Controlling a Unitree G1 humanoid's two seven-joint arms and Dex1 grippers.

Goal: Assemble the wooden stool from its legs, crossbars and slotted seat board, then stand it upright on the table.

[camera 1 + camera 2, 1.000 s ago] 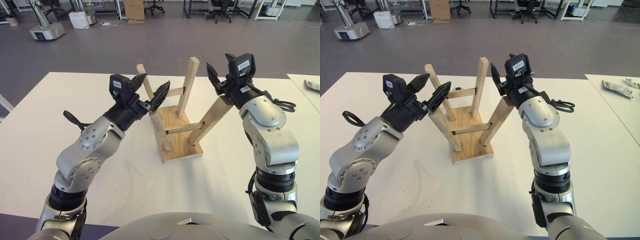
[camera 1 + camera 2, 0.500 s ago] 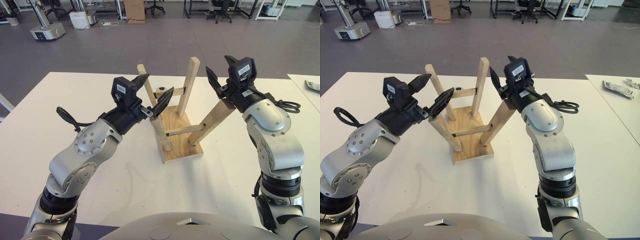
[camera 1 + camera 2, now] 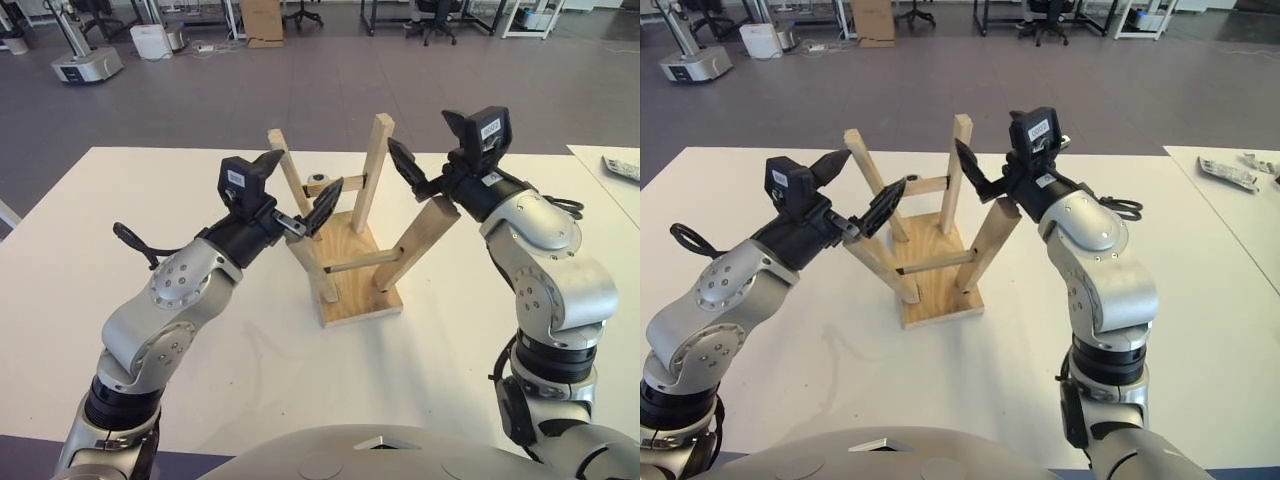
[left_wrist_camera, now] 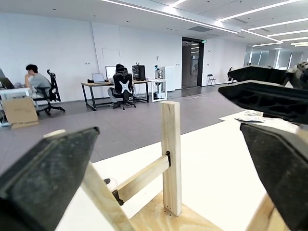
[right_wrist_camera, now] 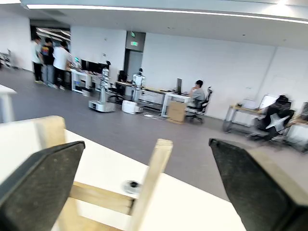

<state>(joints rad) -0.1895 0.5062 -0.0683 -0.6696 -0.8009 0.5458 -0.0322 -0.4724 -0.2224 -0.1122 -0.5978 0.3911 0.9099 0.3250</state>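
Assembly looks finished. The stool [image 3: 345,235] is together but upside down: seat board [image 3: 360,300] flat on the table [image 3: 120,210], four legs pointing up, crossbars [image 3: 352,262] seated between the legs. No loose parts that I can see.

Left gripper [image 3: 298,193] is spread, its fingers just above and past the top of the near-left leg [image 3: 312,262].

Right gripper [image 3: 428,150] is spread wide too, sitting just above the top end of the near-right leg [image 3: 410,248], pinching nothing.

Left to do, as I read it: clamp two legs, flip the stool, set it on its feet.

Watch-outs: the legs splay outward, so a grip could slide during the flip. Joints might also pull apart if they are only press-fit.
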